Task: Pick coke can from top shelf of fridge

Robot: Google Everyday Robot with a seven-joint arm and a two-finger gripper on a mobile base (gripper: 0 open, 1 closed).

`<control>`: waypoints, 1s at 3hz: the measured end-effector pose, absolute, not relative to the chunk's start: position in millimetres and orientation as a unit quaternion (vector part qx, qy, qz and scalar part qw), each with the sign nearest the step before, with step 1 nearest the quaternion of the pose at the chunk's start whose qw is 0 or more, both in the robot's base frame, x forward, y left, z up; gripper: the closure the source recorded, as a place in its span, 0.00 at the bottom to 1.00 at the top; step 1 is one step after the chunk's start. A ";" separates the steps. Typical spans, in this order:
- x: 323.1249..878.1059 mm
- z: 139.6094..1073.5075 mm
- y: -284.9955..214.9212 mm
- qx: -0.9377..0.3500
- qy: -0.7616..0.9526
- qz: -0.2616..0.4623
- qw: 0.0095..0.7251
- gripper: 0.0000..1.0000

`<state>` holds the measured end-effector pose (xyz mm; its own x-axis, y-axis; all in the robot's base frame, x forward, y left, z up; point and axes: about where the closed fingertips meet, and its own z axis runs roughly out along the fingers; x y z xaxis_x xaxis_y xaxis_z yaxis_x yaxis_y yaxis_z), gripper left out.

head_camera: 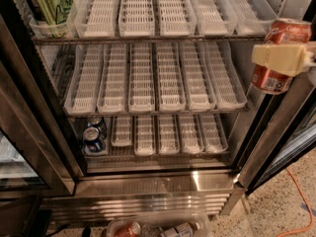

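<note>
Right edge of frame, upper half: the robot's gripper (282, 58) pinches the coke can (270, 81) around its middle, w/ a pale yellow finger pad (276, 58) pressed flat across the red side; the 2nd finger is hidden behind the can. The can hangs tilted, silver top toward the upper right, off the racks and in front of the fridge's right door frame. Bottom center, a clear bin (148, 225) w/ bottles sits on the speckled floor (276, 206), and an orange cable (302, 201) crosses the lower right corner. Behind the bin runs the ribbed steel base of the fridge (148, 204). Inside, the lowest rack (158, 157) holds two dark blue cans (93, 138) in its far-left lane, one behind the other, beside a row of white slotted trays. Above it, the middle rack (148, 111) carries a similar row. Highest up, at the top of frame, the top shelf (148, 38) has a tall green can (49, 1) standing in its upper-left tray, well apart from the coke can.
</note>
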<state>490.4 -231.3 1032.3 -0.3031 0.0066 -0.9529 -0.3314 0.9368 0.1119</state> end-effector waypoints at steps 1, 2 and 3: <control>481.3 1028.6 -219.3 -0.130 0.804 0.155 0.560 1.00; 481.8 1025.6 -210.9 -0.140 0.803 0.160 0.557 1.00; 474.1 1013.0 -170.6 -0.192 0.798 0.185 0.541 1.00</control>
